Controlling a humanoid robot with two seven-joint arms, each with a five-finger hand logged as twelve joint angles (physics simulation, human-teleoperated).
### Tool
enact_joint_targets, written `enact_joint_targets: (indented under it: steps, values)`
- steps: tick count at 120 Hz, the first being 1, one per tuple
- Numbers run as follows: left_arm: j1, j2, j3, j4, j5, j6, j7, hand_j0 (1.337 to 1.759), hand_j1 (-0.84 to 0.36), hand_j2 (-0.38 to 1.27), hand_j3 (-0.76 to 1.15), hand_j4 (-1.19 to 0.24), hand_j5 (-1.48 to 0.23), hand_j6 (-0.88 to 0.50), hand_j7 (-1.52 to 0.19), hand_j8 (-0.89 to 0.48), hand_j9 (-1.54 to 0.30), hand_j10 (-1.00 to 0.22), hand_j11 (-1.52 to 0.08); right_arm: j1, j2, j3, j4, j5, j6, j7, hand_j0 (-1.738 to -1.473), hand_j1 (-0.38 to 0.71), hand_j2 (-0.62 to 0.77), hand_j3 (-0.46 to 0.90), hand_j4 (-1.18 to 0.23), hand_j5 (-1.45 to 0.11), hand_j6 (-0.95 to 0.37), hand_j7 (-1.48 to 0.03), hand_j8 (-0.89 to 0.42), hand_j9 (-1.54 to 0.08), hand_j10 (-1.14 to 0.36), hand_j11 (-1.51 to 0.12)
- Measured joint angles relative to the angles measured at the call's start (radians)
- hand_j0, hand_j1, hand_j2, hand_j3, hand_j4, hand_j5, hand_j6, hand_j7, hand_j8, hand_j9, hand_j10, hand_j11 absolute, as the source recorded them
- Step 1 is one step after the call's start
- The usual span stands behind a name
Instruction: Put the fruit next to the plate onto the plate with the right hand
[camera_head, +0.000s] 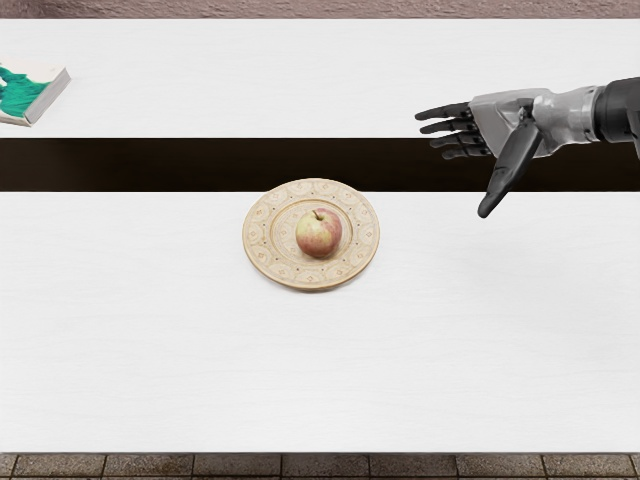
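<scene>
- A strip of brown paving (320, 466) runs along the bottom edge of the frame.
- Above it, the near white table (150, 350) fills the lower half of the picture.
- A round, tan plate (262, 250) with a carved, patterned rim lies on this table, just left of the frame's centre.
- The apple (318, 233) sits upright in the middle of the plate, resting on it. Its skin is red blushing into yellow-green, and a short dark stem shows at the top (a small dimple surrounds it).
- Behind the table a dark band (200, 165) crosses the whole frame.
- The right hand (495, 125) is in the upper right of the frame, over that band, well apart from plate and apple. Its fingers (445, 125) are spread and point toward the left, the thumb hangs downward, and it grips nothing.
- Farther back lies a second white surface (250, 75).
- At the upper left edge of the frame, on that surface, rests a book (32, 93) with a green and white cover.
</scene>
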Motion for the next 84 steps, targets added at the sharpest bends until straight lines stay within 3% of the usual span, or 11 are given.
enact_joint_targets:
  steps: [84]
  values:
    - [0.000, 0.000, 0.000, 0.000, 0.000, 0.000, 0.000, 1.658, 0.35, 0.00, 0.00, 0.00, 0.00, 0.00, 0.00, 0.00, 0.00, 0.00, 0.00, 0.000, 0.000, 0.000, 0.000, 0.000, 0.000, 0.000, -1.658, -0.35, 0.00, 0.00, 0.00, 0.00, 0.00, 0.00, 0.00, 0.00, 0.00, 0.00]
